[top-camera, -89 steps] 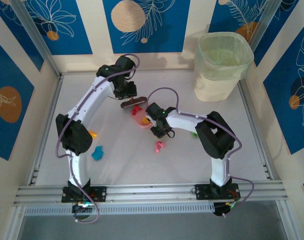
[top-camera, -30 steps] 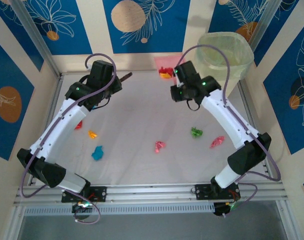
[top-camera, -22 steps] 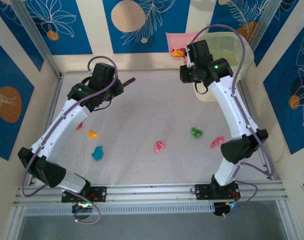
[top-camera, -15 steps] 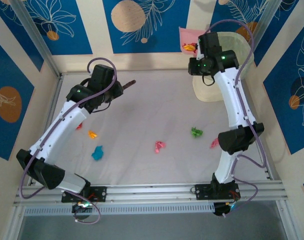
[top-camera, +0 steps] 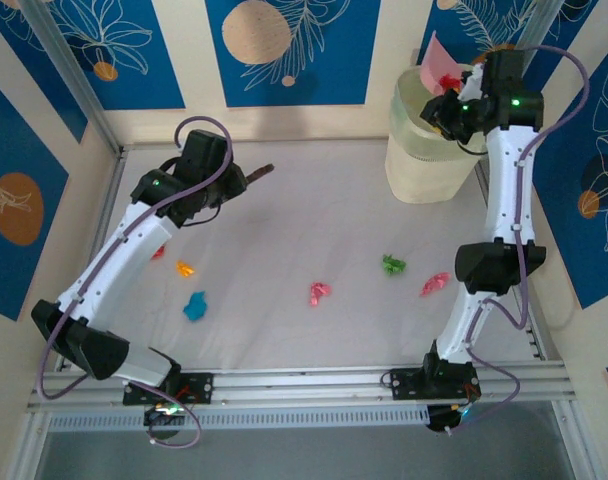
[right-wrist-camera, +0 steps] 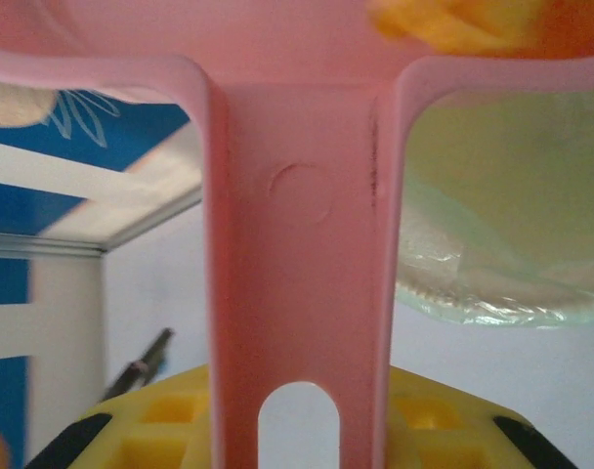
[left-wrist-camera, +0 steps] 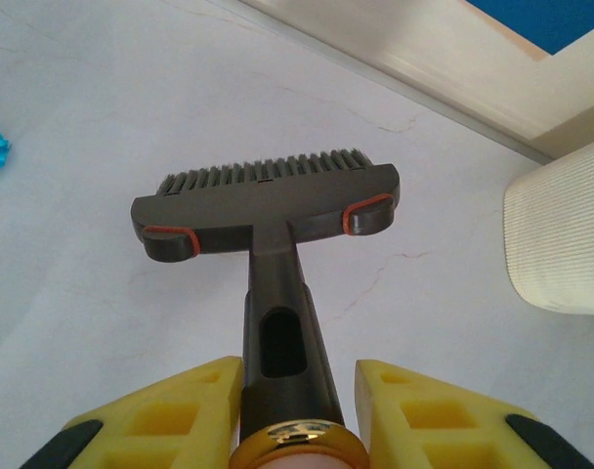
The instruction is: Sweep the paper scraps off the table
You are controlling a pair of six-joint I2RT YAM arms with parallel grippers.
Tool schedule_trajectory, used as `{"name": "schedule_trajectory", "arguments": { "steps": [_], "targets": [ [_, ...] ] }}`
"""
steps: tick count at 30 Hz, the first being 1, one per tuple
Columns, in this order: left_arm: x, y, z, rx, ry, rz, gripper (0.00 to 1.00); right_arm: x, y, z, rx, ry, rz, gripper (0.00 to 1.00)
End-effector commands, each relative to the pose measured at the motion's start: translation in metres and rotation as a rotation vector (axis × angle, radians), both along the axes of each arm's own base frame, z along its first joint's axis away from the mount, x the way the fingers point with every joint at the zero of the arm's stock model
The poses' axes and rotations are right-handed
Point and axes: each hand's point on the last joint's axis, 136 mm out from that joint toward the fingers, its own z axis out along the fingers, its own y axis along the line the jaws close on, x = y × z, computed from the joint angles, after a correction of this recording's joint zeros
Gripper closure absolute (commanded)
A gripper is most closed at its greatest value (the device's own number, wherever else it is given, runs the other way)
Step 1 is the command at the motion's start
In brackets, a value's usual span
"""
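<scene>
A: Top external view: big flat white table [top-camera: 284, 230] with aluminium rails, partly cleared by my read. The right gripper [right-wrist-camera: 297, 415] is clamped on the handle of the flat pink plastic dustpan [top-camera: 436, 60], tilted above the translucent cream waste bin [top-camera: 424, 160] just under it.
B: Load dumped?
A: Not yet. A red scrap [top-camera: 448, 78] and an orange-yellow scrap [right-wrist-camera: 453, 18] sit on the pan.
B: Left side?
A: The left gripper [left-wrist-camera: 289, 391] is clenched on the handle of the black plastic brush [left-wrist-camera: 268, 200], which looks lifted off the surface, well apart from the pan.
B: Counts?
A: One bin, one pan, one brush. Crumpled paper scraps [top-camera: 319, 292] loose on the table: six. Red, orange, blue nearer the brush; pink-red, green, pink toward the pan's side. All six need sweeping.
</scene>
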Motion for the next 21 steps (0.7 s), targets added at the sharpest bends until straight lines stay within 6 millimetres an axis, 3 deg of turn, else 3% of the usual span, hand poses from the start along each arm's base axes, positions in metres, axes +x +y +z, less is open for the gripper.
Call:
{"name": "schedule_trajectory", "arguments": {
  "steps": [1,7,14,21],
  "targets": [
    [0.001,-0.014,0.011,-0.043,-0.008,-0.023,1.00,-0.004,0.019,0.019,0.249,0.016,0.054,1.00],
    [0.002,-0.023,0.011,-0.036,0.001,-0.045,1.00,-0.006,0.012,0.035,0.448,0.035,0.024,1.00],
    [0.002,-0.028,0.011,-0.038,0.006,-0.051,1.00,-0.004,0.007,0.033,0.683,0.156,0.007,1.00],
    [0.002,-0.032,0.011,-0.033,0.008,-0.059,1.00,-0.007,0.000,0.050,0.731,0.125,-0.008,1.00]
  ]
}}
